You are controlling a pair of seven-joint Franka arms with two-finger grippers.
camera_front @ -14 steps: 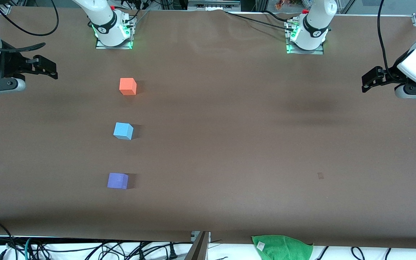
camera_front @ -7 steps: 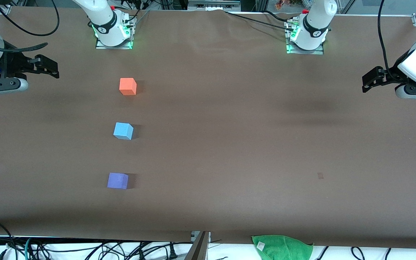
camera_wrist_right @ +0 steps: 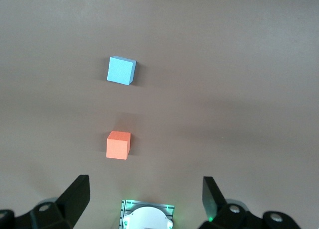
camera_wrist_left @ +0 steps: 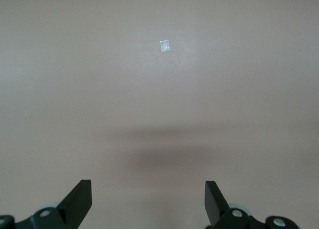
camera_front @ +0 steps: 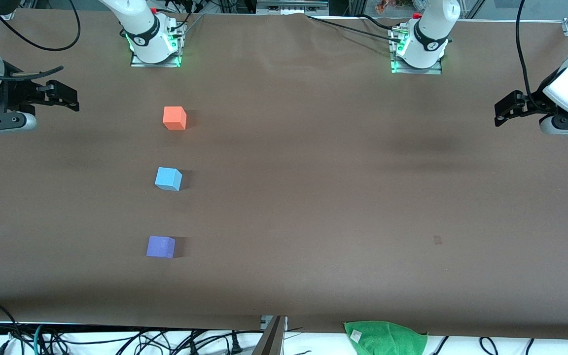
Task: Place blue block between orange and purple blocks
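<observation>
Table [camera_front: 313, 197]: brown matte cover, one continuous sheet. Three cubes rest on it toward the right arm's end, in a line, well apart from one another. Orange block [camera_front: 174, 118] lies farthest from the front camera, blue block [camera_front: 168, 178] between, purple block [camera_front: 160, 247] nearest. Small pale patch [camera_front: 437, 240] toward the left arm's end. Green cloth [camera_front: 385, 337] at the near edge.

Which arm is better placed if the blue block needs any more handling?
Right. The blue block lies toward the right arm's end of the table, and the open right gripper hangs at that end, with the block in its wrist view. The open left gripper waits at the left arm's end. The block already sits between the orange block and purple block.
</observation>
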